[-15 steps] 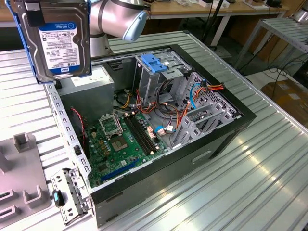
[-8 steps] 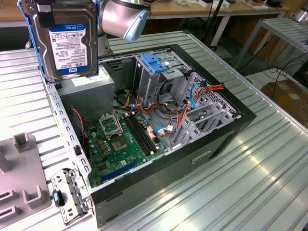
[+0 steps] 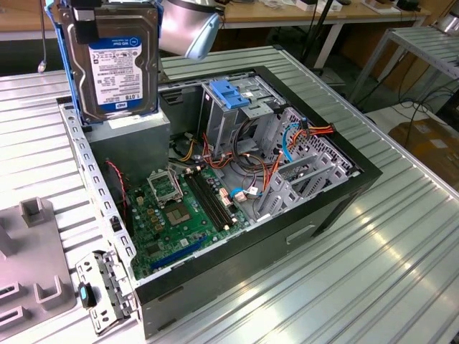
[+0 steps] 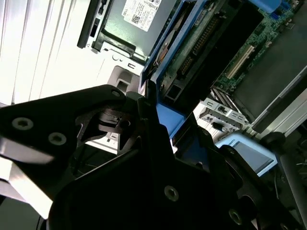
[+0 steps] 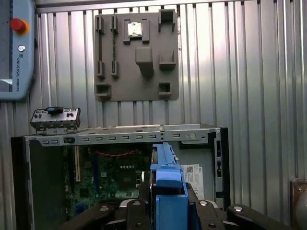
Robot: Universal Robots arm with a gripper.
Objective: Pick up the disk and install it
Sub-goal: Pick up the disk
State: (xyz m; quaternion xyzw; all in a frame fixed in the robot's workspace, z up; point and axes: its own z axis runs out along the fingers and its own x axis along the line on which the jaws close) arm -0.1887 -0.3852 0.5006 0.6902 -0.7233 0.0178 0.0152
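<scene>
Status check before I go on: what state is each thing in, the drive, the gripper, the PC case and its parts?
Silver-metal disk with blue side rails: held upright in the air over the case, not installed.
Black gripper: shut on the disk's blue rail.
Black computer case: lying on its side, open, no side panel on it.
Metal drive cage with blue latch: the disk is not in it.
Grey power-supply box: seated in the case.

This looks like a lab. An open computer (image 3: 301, 236) sits on a metal tabletop (image 3: 387, 272). Wooden workbenches (image 3: 287, 13) stand behind.
</scene>
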